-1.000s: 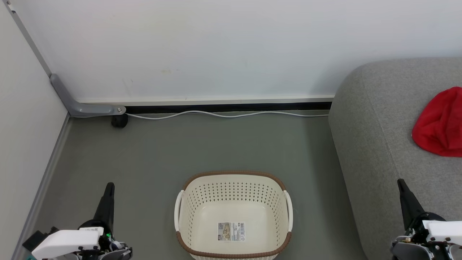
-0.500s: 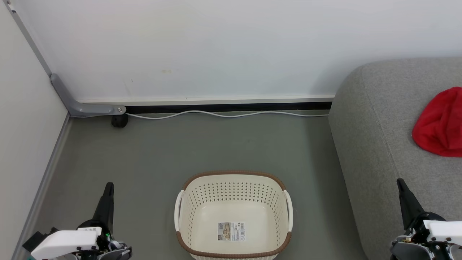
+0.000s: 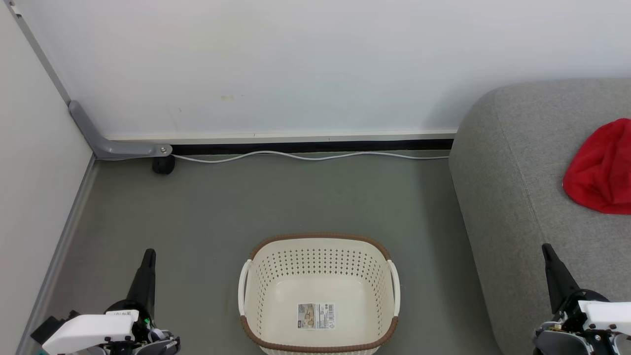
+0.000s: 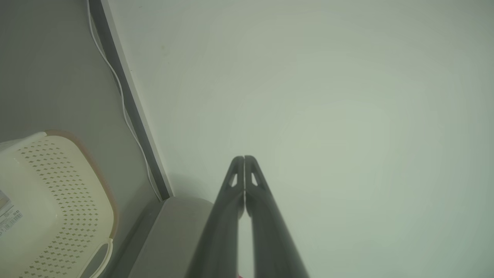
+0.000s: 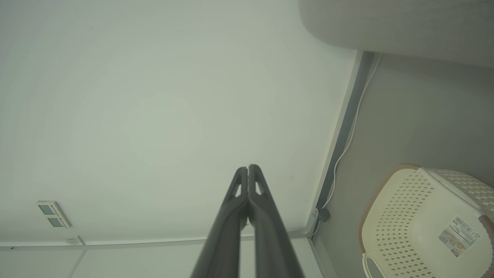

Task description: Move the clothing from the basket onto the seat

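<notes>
Both clenched, left gripper [image 3: 148,257] and right gripper [image 3: 548,252] flank the basket [image 3: 319,237]; clothing [image 3: 599,170] on seat [image 3: 512,162].

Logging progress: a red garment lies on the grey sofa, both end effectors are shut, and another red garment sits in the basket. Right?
Not quite: in the head view the basket holds no garment, just a paper label on its bottom. The red garment does lie on the grey sofa, and the left end effector and right end effector are shut.
</notes>
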